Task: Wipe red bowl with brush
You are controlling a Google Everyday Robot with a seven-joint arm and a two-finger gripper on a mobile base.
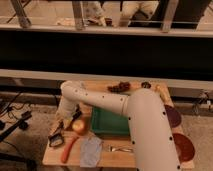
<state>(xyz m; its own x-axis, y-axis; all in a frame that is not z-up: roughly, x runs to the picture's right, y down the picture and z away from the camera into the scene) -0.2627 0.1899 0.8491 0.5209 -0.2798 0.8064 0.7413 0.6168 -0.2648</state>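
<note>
Wooden tabletop below a dark wall carries a green rectangular tray at its middle. Left of the tray, the white arm's gripper hangs low over the slim black-handled brush with greyish bristles, just beside the small glossy orange-red apple. How wide it stands, or whether it grips the brush, I cannot tell.

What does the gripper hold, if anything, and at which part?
Cannot be told. The gripper is low by the brush, beside the apple.
</note>
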